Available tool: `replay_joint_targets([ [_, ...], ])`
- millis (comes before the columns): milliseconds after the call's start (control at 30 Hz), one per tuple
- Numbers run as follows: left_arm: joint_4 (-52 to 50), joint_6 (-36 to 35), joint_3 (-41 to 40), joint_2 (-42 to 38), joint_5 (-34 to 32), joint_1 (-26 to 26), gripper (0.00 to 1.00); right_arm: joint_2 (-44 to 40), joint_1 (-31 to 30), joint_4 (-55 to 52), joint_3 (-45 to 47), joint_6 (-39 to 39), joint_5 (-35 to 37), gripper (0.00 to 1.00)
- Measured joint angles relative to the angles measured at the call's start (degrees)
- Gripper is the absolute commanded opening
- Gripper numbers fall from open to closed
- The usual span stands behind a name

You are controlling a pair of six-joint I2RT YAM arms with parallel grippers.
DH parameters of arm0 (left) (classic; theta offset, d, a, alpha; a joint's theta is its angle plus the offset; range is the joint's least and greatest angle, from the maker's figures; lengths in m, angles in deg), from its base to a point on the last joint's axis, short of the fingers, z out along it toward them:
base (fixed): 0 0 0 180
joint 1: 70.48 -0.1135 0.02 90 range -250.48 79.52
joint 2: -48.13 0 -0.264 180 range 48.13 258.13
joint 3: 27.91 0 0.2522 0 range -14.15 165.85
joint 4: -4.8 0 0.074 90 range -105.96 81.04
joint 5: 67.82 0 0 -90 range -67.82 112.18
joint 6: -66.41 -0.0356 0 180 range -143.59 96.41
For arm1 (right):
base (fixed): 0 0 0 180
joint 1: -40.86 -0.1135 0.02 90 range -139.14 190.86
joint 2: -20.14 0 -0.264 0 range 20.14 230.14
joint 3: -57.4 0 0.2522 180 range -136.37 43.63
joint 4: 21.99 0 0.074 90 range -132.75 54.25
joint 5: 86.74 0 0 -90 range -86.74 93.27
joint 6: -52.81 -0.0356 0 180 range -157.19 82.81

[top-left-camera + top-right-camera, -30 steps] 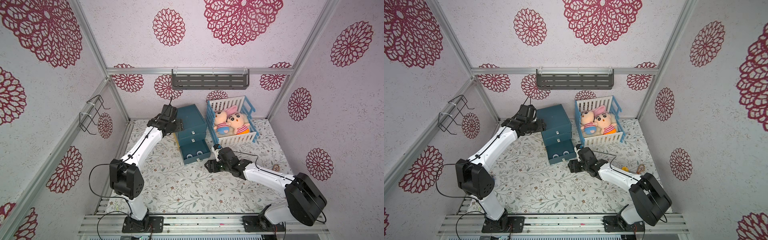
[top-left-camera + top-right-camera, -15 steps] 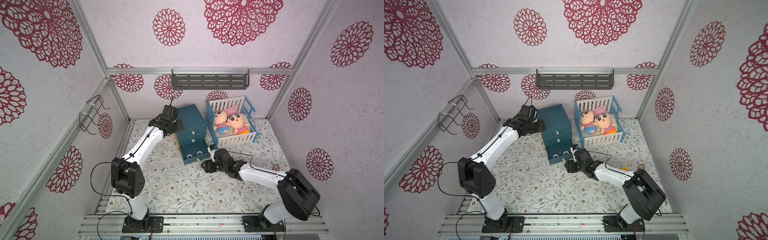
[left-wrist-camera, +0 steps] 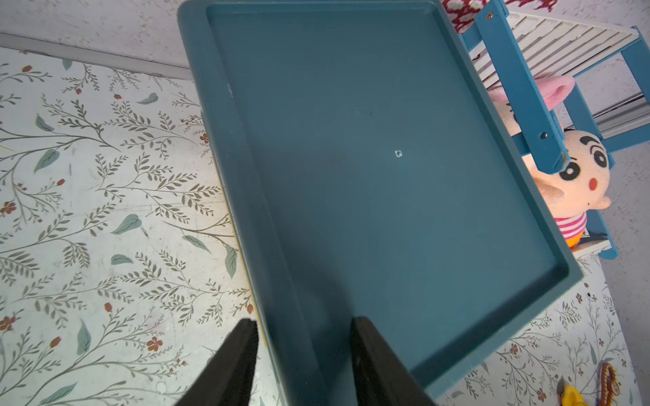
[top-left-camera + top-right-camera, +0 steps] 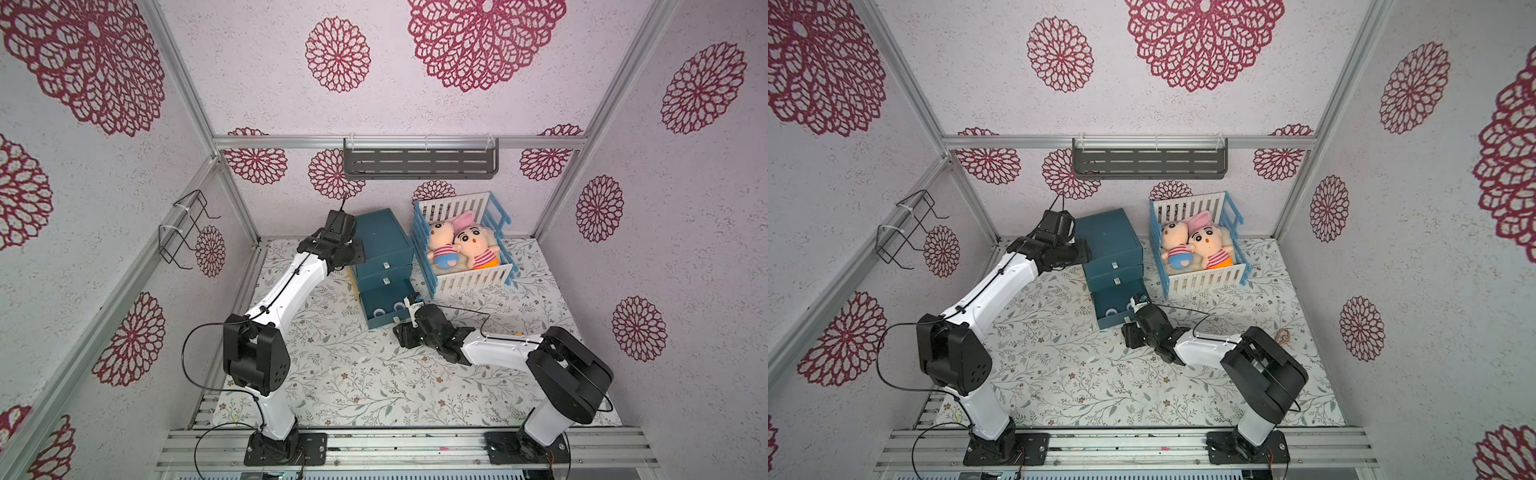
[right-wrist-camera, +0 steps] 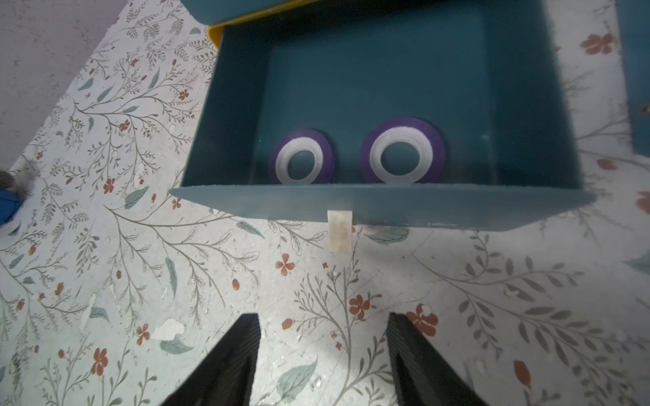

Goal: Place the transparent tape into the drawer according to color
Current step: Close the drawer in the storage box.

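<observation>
Two purple-rimmed rolls of transparent tape (image 5: 316, 160) (image 5: 401, 134) lie flat side by side in the pulled-out bottom drawer (image 5: 387, 207) of the teal cabinet (image 4: 378, 232). The drawer's pale handle tab (image 5: 339, 230) points at my right gripper (image 5: 322, 316), which is low over the floor just in front of the drawer, open and empty. In a top view that gripper (image 4: 398, 330) sits at the drawer's front right corner. My left gripper (image 3: 302, 320) is open astride the cabinet's (image 3: 387, 175) left top rim, one finger outside the wall and one over the recessed top.
A blue and white crib (image 4: 467, 282) with two plush dolls stands right of the cabinet. A grey shelf (image 4: 419, 164) hangs on the back wall and a wire rack (image 4: 187, 232) on the left wall. A small yellow item (image 3: 571, 397) and a braided ring (image 3: 606, 379) lie on the floor.
My right gripper has slid left from beside the drawer to its front, and its jaws have narrowed a little. The left jaws have narrowed around the cabinet rim.
</observation>
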Motion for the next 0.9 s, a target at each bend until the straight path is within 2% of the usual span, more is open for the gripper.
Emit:
replay_joint_targets([
  [900, 0.0, 0.0, 0.0, 0.0, 1.6, -0.2, 0.44, 7.5, -0.9, 11.6, -3.1, 1.1, 8.2, 0.57],
])
